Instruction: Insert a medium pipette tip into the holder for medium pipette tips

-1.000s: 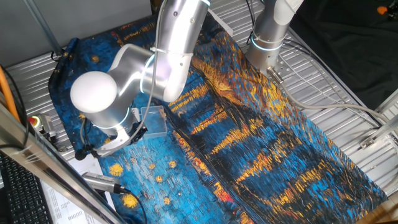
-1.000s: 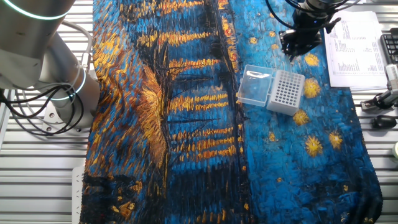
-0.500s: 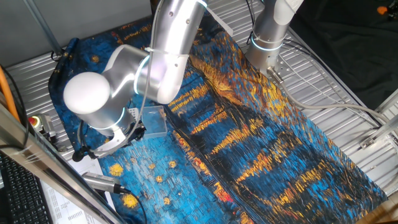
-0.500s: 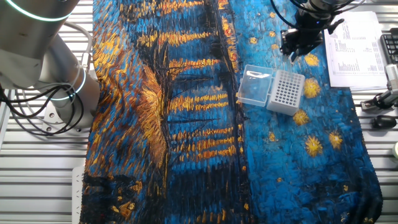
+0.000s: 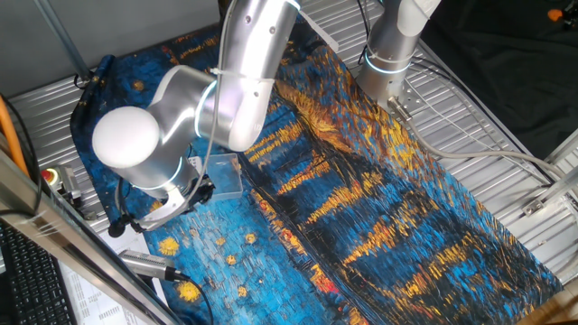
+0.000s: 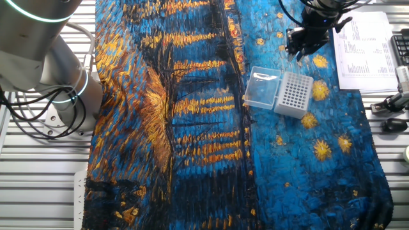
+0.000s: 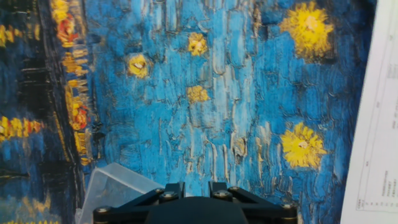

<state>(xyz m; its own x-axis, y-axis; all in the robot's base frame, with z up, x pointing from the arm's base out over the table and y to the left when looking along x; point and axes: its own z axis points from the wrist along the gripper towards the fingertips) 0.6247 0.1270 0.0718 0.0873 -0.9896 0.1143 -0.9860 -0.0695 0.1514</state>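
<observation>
A robot arm's end effector (image 6: 303, 43) hovers above a worktop covered by a blue and gold painted cloth (image 6: 192, 128). Just beside it stands the holder for medium pipette tips (image 6: 294, 94), a white block with a grid of dark holes, touching a clear plastic box (image 6: 261, 89). The end effector is slightly open and carries no tip. A printed sheet (image 6: 367, 51) lies nearby.
</observation>
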